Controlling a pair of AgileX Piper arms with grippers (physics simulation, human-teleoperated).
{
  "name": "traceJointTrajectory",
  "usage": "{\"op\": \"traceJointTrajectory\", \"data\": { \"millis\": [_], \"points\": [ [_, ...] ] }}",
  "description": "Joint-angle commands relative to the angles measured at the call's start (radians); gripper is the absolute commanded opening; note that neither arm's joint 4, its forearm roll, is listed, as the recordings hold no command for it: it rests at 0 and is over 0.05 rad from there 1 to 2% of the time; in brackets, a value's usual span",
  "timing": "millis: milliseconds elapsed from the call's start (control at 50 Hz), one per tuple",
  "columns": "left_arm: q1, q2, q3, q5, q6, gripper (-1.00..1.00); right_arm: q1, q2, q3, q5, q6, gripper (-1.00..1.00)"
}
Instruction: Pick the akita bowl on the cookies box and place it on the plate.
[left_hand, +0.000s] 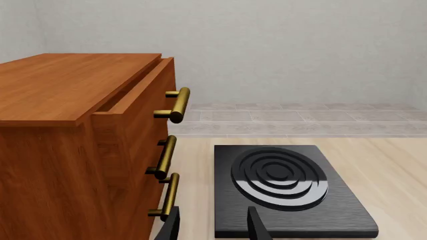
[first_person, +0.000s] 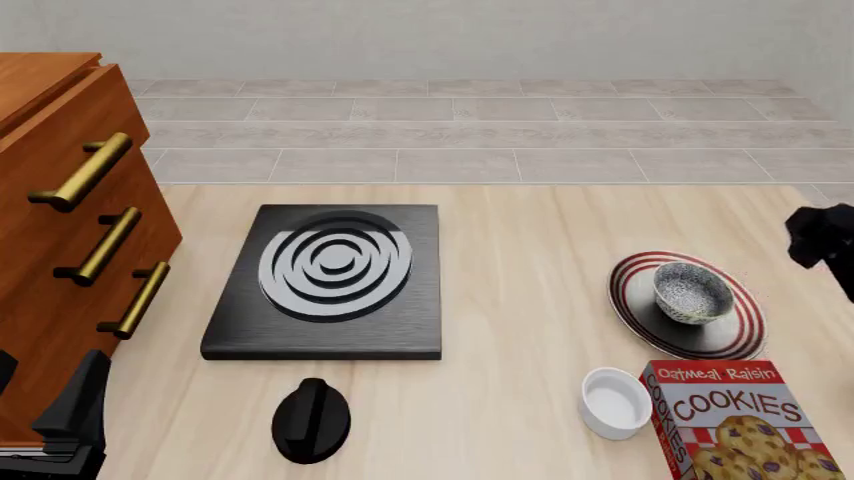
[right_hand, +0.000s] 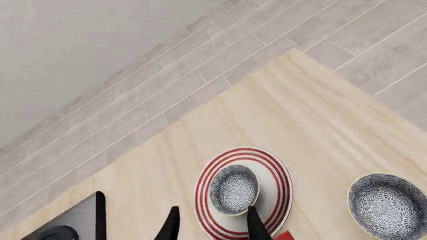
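Note:
The akita bowl (first_person: 691, 292), speckled black and white, stands upright on the red-ringed plate (first_person: 627, 290) at the table's right. The right wrist view shows the same bowl (right_hand: 233, 189) and plate (right_hand: 283, 184) from high above. The cookies box (first_person: 741, 415) lies at the near right with nothing on its visible top. My right gripper (right_hand: 213, 227) is open and empty, well above the plate; its arm (first_person: 821, 240) shows at the front view's right edge. My left gripper (left_hand: 213, 230) is open and empty at the near left, beside the cabinet.
A black hotplate (first_person: 334, 275) lies left of centre, with a black knob-like object (first_person: 311, 420) in front of it. A wooden drawer cabinet (first_person: 54, 230) fills the left side. A plain white bowl (first_person: 615, 402) sits by the box. Another speckled bowl (right_hand: 388, 205) rests on the table beside the plate.

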Motion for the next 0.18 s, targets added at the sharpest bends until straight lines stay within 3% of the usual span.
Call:
{"op": "traceJointTrajectory", "data": {
  "millis": [20,180],
  "points": [
    [0.000,0.000,0.000,0.000,0.000,1.00,0.032,-0.269,-0.030,0.208,-0.009,1.00],
    [0.000,0.000,0.000,0.000,0.000,1.00,0.057,-0.415,-0.092,0.350,-0.028,1.00]
  ]
}}
